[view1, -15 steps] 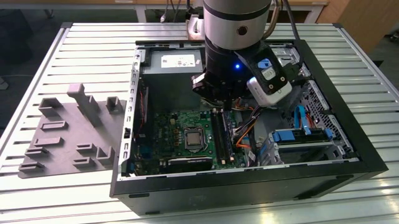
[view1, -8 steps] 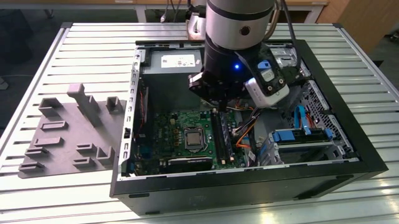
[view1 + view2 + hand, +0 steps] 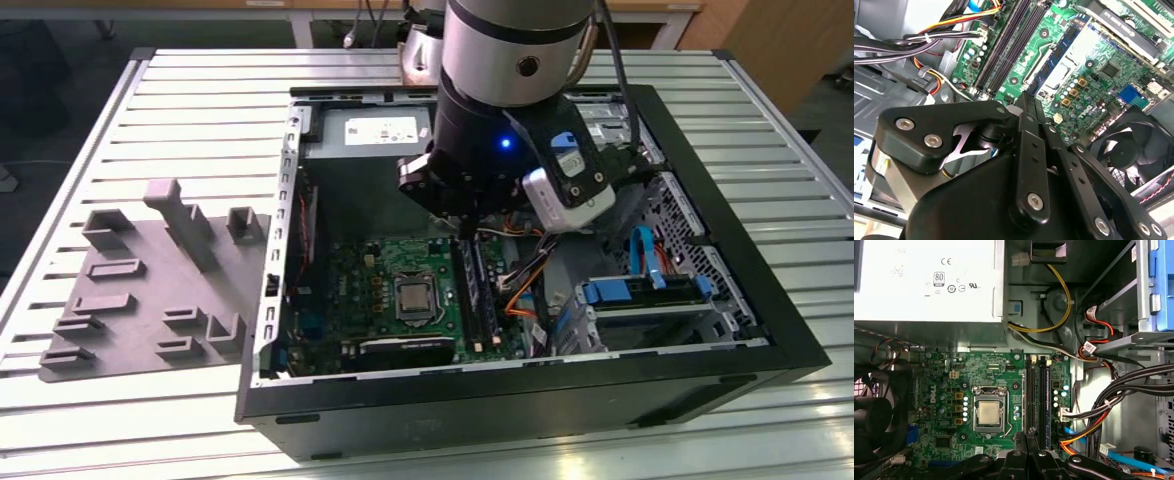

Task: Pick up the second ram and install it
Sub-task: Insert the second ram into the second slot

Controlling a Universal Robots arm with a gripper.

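Note:
My gripper [image 3: 465, 228] hangs inside the open computer case, just above the far end of the black memory slots [image 3: 475, 292] on the green motherboard [image 3: 380, 280]. In both wrist views its black fingers [image 3: 1016, 455] are drawn together. A thin dark sliver, the second ram [image 3: 1029, 432], stands edge-on between the fingertips, in line with the slots [image 3: 1037, 395]. One slot beside it holds a dark bluish stick [image 3: 1047, 397]. In the second wrist view the gripper [image 3: 1028, 106] sits over the board, short of the slot rails [image 3: 1004, 50].
A grey tray [image 3: 147, 290] with upright blocks lies on the slatted table at the exterior view's left. Around the slots are the power supply [image 3: 929, 280], CPU socket [image 3: 989, 412], a fan [image 3: 1126, 150], cable bundles [image 3: 1114, 405] and a blue drive bay [image 3: 641, 290].

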